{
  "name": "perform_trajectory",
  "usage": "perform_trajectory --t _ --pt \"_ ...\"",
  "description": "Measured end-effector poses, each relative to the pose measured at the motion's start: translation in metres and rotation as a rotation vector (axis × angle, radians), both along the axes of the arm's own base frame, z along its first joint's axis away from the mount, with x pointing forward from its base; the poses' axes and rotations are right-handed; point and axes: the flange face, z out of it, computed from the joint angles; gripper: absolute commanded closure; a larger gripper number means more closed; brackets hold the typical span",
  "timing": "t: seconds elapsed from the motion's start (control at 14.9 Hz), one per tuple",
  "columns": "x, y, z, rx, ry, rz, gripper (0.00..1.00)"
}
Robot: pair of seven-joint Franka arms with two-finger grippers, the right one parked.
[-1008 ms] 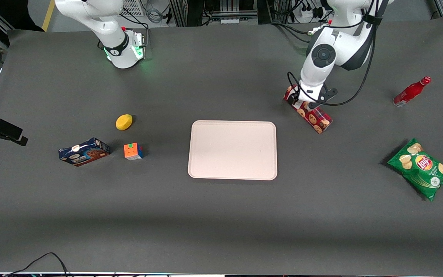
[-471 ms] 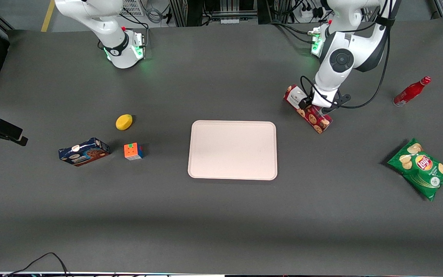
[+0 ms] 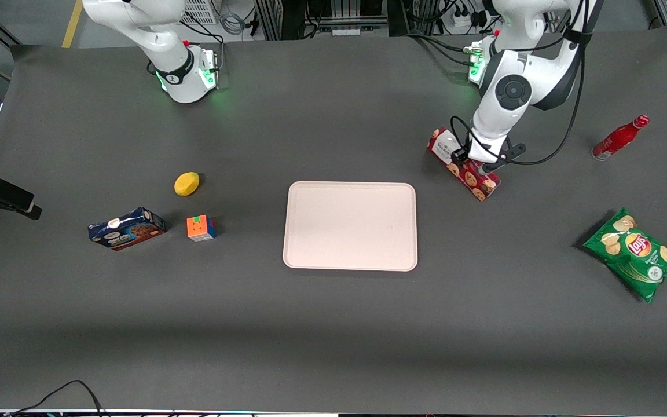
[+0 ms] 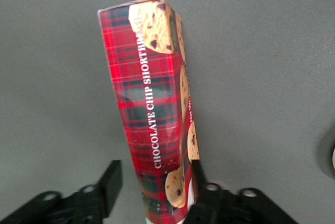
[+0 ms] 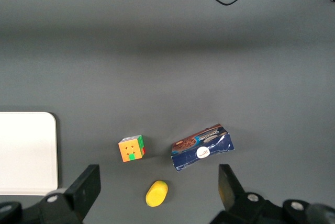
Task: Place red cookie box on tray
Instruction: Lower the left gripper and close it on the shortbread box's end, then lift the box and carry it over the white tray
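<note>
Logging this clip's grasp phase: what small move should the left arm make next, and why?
Probably close the pincer: its open fingers straddle the red cookie box, one with a gap, and the box lies on the table apart from the tray.

A glossy printed-card red cookie box [image 4: 157, 114] lies on the matt dark grey table [image 3: 333, 324], whose covering looks smooth and faintly creased toward the edge nearest the front camera. The gripper [image 4: 153, 195], straddling the box's end, has matt black plastic fingers [image 4: 111, 182], one just clear of the card. The tray [image 3: 350, 226] shows a smooth, dull pinkish-cream plastic finish. A crinkled, shiny foil crisp bag [image 3: 634, 253] and a glossy red bottle [image 3: 619, 138] lie toward the working arm's end.
</note>
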Motion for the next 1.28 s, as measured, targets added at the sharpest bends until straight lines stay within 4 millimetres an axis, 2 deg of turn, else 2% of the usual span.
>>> perform_trajectory --t 0.2,0.27,0.74,0.87,1.08,1.28 --pt "0.0 -0.001 -0.007 -0.014 -0.002 0.001 0.96" --pt "0.0 -0.002 -0.009 -0.017 -0.001 0.001 0.99" --pt "0.008 -0.006 -0.003 -0.032 -0.016 -0.067 1.0" --pt "0.022 -0.015 0.012 -0.046 -0.019 -0.147 1.0" --pt "0.059 -0.037 0.054 -0.083 -0.061 -0.3 1.0" --pt "0.087 -0.071 0.091 -0.121 -0.133 -0.497 1.0"
